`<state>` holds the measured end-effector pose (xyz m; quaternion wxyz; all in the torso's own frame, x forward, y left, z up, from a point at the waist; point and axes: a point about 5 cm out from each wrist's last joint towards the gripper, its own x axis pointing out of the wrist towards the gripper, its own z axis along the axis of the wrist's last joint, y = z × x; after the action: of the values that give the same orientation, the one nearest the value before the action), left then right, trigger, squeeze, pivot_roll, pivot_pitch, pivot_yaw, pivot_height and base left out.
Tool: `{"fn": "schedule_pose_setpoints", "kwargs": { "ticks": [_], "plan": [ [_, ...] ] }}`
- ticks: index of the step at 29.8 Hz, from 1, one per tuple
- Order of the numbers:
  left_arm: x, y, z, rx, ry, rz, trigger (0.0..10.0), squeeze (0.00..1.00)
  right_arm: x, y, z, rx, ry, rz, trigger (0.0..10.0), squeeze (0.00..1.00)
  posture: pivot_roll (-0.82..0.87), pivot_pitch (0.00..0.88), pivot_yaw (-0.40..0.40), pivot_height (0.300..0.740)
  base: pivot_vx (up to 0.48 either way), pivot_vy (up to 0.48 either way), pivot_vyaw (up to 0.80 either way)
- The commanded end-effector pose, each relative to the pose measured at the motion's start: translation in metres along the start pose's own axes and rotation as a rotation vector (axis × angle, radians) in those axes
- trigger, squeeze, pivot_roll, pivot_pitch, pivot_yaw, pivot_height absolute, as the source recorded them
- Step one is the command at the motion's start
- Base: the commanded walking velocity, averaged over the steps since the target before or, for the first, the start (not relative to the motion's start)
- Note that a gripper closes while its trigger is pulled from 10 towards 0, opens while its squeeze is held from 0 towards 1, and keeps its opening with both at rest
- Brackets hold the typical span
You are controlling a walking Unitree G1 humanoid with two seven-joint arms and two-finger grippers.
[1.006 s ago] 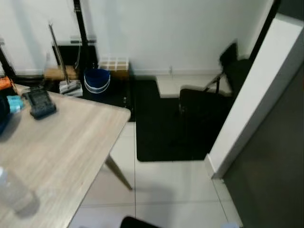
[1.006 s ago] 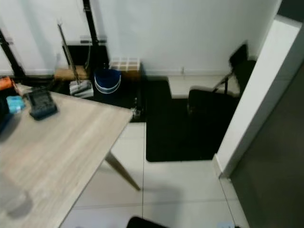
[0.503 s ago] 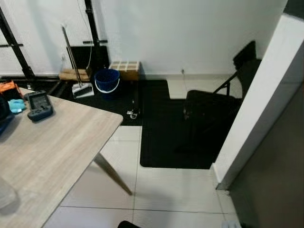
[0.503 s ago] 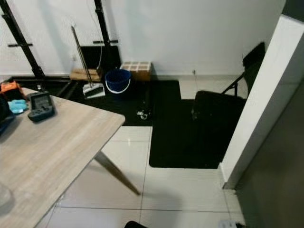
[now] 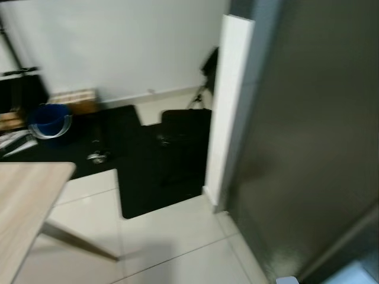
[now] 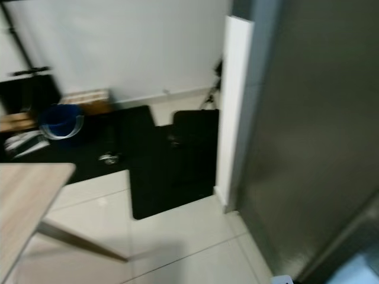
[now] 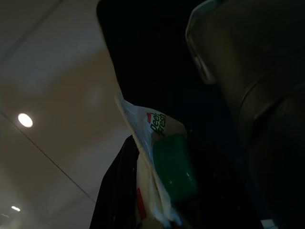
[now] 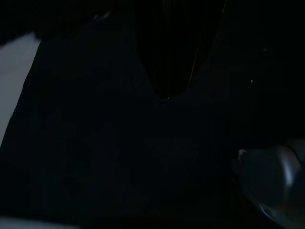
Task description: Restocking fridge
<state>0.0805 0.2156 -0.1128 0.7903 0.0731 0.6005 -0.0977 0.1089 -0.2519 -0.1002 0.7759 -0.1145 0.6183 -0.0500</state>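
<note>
Fridge: dark grey, smooth, faintly glossy door; now fills the right half of the head views, where half a second ago only a sliver of it showed at the right edge. The camera has turned right, so the whole scene sits further left.

Juice carton: white with red and green print and a green cap; clamped in the left gripper, seen in the left wrist view between the black fingers.

Right gripper: its wrist view is too dark to tell open from closed.

White panel: flat, matte, upright, just left of the fridge.

Black mat: matte, rectangular, centre frame on glossy pale floor tiles.

Folding chair: black, blurred, possibly standing on the mat.

Blue bucket: round, at left by the wall.

Table: pale wood grain, only its corner now left, lower left.
</note>
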Motion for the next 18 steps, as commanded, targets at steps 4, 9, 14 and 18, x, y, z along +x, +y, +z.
{"fn": "schedule_pose_setpoints", "kwargs": {
  "ticks": [4, 9, 14, 18],
  "plan": [
    [0.002, -0.005, 0.007, 0.008, -0.029, -0.014, 10.0, 0.0, 0.0, 0.001, 0.003, -0.001, -0.009, 0.005, 10.0, 0.0, -0.02, 0.0, 0.016, 0.74, 0.0, 0.0, -0.79],
    [0.001, 0.0, 0.013, -0.018, -0.055, 0.02, 10.0, 0.0, 0.0, -0.001, 0.007, -0.006, -0.017, 0.003, 10.0, 0.0, -0.02, 0.0, 0.011, 0.74, 0.0, 0.0, -0.79],
    [0.001, 0.001, 0.016, -0.024, -0.066, 0.029, 10.0, 0.0, 0.0, -0.001, 0.008, -0.006, -0.02, 0.003, 10.0, 0.0, -0.02, 0.0, 0.011, 0.74, 0.0, 0.0, -0.79],
    [0.001, 0.002, 0.018, -0.027, -0.071, 0.034, 10.0, 0.0, 0.0, -0.001, 0.008, -0.003, -0.023, 0.006, 10.0, 0.0, -0.02, 0.0, 0.011, 0.74, 0.0, 0.0, -0.79]
  ]
}}
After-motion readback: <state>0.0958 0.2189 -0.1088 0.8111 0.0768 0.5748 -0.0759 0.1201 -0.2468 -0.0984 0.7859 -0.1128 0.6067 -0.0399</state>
